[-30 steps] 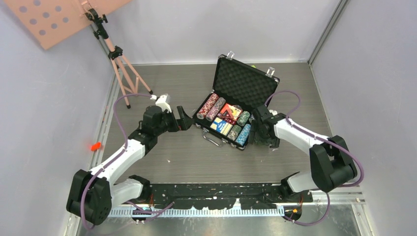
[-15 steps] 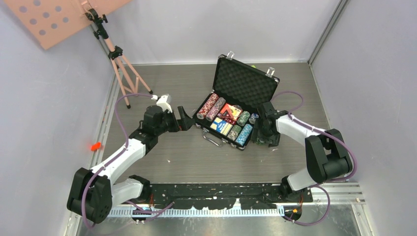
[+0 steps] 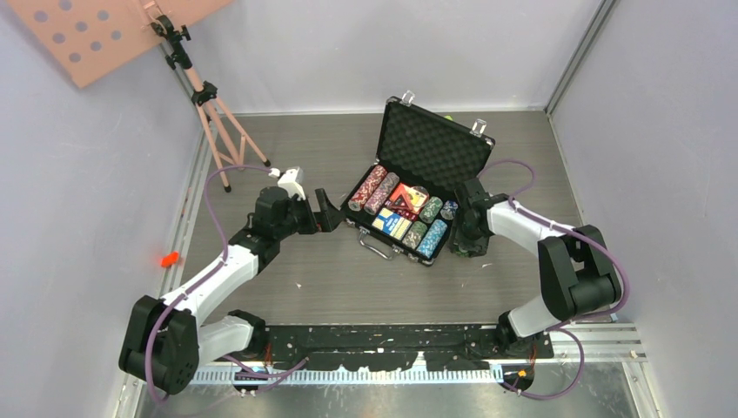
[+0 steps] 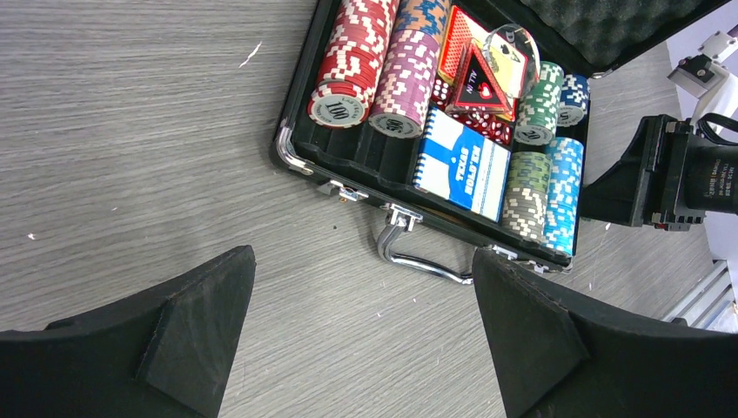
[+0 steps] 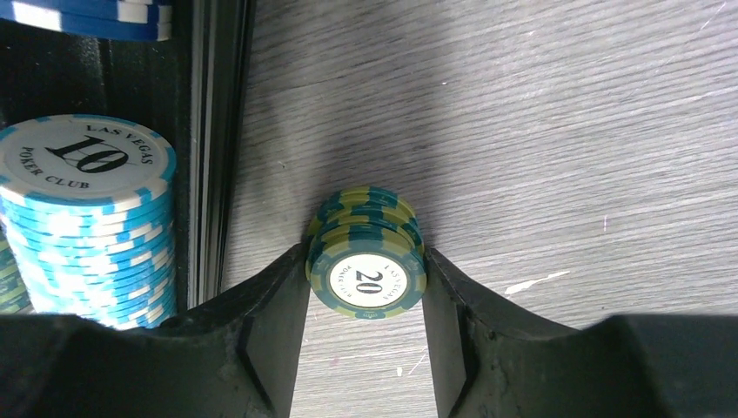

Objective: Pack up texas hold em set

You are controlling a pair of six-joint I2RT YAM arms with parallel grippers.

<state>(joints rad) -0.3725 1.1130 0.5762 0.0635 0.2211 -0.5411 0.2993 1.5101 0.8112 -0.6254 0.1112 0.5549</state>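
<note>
Briefcase (image 3: 433, 150): open on the surface (image 3: 348, 279), lid up, foam lining showing; rows of chips (image 4: 352, 61) and a blue card deck (image 4: 461, 165) packed inside.
Green chip stack (image 5: 365, 261): on the surface, outside the briefcase, just beside its right wall.
Right end effector (image 5: 365, 272): pinching the green chip stack, one finger against each side.
Left end effector (image 4: 361, 270): spread wide, over the surface left of the briefcase.

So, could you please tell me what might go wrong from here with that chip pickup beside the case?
The right gripper pinches the short green 20-chip stack by its edges. The chips sit slightly staggered, so they may splay or drop on lifting. The case rim stands right beside one finger, so a low swing inward could clip it or knock the blue 10-chip stack.
</note>
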